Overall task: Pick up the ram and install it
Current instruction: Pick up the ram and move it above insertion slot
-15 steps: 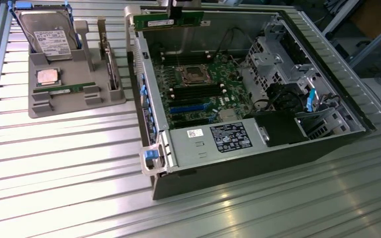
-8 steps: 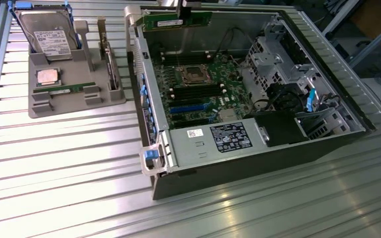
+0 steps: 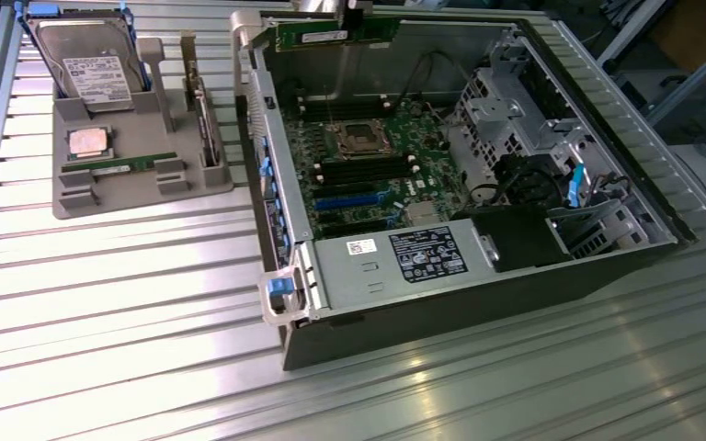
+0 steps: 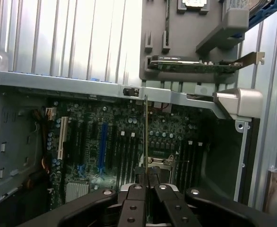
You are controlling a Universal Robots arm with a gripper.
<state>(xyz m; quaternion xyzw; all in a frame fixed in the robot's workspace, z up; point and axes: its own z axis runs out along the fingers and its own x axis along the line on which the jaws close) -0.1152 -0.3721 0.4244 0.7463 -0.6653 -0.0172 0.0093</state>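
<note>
Grey steel case (image 3: 476,299) lies open, its green motherboard (image 3: 366,170) showing slots that I judge unfilled. Picking up is done; seating is left. The ram (image 3: 335,35) hangs at the case's twelve o'clock, clamped edge-on in my gripper (image 4: 148,176), wrist aimed down at the board.

The gripper (image 3: 356,20) grips a ram (image 3: 316,36) by its top edge, held level above the far end of the open case (image 3: 451,303). A second ram (image 3: 114,168) lies in the grey tray (image 3: 132,119), near the CPU (image 3: 88,142) and hard drive (image 3: 93,69).
</note>
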